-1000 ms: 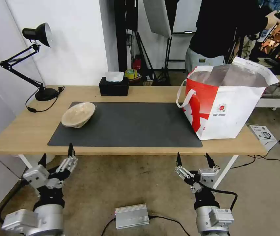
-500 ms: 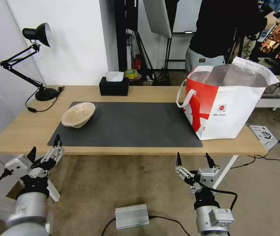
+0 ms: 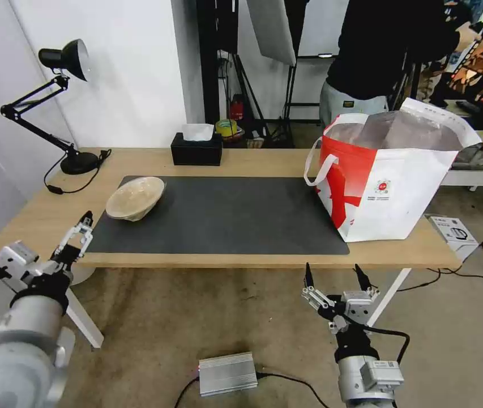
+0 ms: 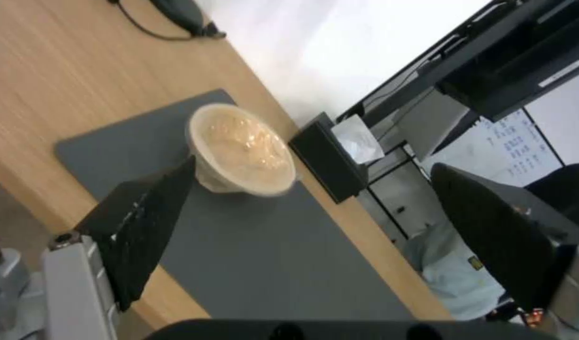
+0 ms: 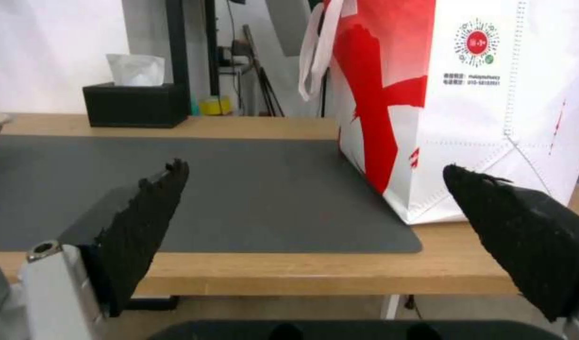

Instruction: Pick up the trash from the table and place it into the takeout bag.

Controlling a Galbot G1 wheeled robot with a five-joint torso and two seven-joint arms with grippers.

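While the right gripper (image 3: 334, 276) waits wide open in front of the table (image 3: 252, 161), the left gripper (image 3: 77, 231), also wide, holds nothing.

A small round red logo with rows of tiny print beneath it is seen on the white face of the takeout bag (image 5: 490, 94), at 1 o'clock in the right wrist view; no characters can be read.

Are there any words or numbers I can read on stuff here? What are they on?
None can be read.
takeout bag: round red logo and two small lines of print under it, too small to read.
white box on the floor: dark print, too small to read.
tissue box: no writing visible.
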